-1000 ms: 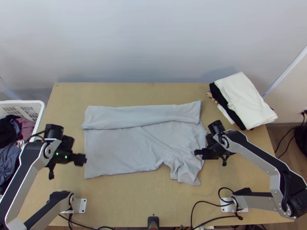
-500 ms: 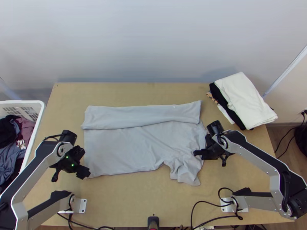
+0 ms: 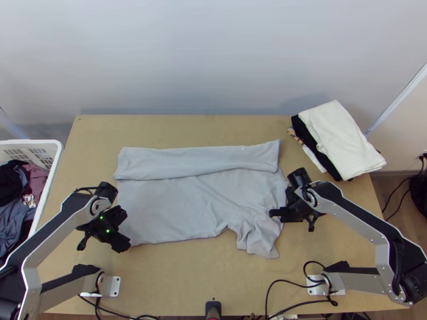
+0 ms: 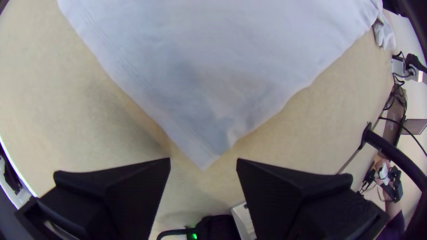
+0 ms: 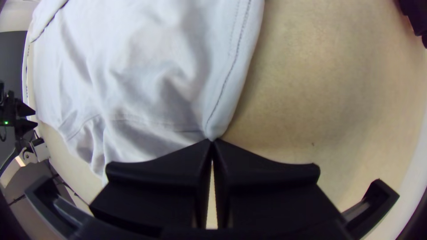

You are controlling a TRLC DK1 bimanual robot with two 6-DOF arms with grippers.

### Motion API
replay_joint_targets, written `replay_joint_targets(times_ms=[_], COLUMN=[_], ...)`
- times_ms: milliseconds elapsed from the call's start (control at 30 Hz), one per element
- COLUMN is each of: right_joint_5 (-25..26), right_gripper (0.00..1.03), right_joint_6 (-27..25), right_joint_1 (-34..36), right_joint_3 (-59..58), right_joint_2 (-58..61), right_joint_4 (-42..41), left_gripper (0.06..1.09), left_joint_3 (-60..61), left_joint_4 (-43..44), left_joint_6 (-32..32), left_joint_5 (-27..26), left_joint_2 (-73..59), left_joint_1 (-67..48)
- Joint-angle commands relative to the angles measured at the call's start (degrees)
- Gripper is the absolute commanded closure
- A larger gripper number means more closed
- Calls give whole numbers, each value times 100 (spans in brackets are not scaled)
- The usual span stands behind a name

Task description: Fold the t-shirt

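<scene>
Tabletop, near edge: light wood [image 3: 176, 288], with black cables [image 3: 288, 307] curling along it; we see the left arm's base plate [image 3: 113, 286] and the right arm's base plate [image 3: 320, 288] there.
Left gripper [image 3: 120, 245]: at the near left corner of the pale grey t-shirt [image 3: 165, 205]. We see its fingers [image 4: 142, 186] standing wide apart, the shirt's corner pointing towards the gap between them; we cannot make out any contact with the cloth.
Right gripper [image 3: 273, 213]: over the right end of the shirt, beside the rumpled sleeve [image 3: 259, 240]. We find its fingers [image 5: 173, 171] closed together, the tips pinching a seamed edge of the cloth.
T-shirt: across the middle of the table, lying on the wood. We see the far side folded over in a long band [image 3: 197, 161], while the rest lies spread, fairly smooth at left and wrinkled at right.
Laundry basket [image 3: 34, 142]: white, beside the table's left edge, holding dark, blue-grey and maroon clothes [image 3: 12, 184].
Folded stack [image 3: 341, 141]: at the far right corner, white cloth on top and black beneath.
Wall [image 3: 187, 58]: pale and plain, behind the table.
</scene>
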State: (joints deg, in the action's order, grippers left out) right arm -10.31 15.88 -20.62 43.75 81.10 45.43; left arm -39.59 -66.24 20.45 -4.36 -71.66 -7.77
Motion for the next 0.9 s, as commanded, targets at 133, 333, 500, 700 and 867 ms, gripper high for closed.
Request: replay_joint_targets(times_ms=[133, 333, 500, 700, 867], right_joint_5=[99, 143, 301, 459, 679], right_gripper=[100, 100, 100, 100, 100], right_joint_6=[20, 12, -59, -305, -419], right_joint_1=[-3, 6, 93, 515, 788], right_joint_3=[-156, -191, -209, -200, -200], right_joint_2=[-130, -147, -209, -226, -226], right_joint_4=[-17, -17, 45, 177, 221], left_gripper=[63, 104, 104, 104, 104], left_joint_3=[206, 215, 206, 189, 206], left_joint_4=[58, 260, 190, 50, 50], left_joint_6=[240, 337, 741, 1304, 1427], left_joint_5=[-153, -478, -487, -487, -487], left_joint_2=[-208, -120, -24, 3, 38], left_joint_1=[-76, 118, 645, 1471, 1709])
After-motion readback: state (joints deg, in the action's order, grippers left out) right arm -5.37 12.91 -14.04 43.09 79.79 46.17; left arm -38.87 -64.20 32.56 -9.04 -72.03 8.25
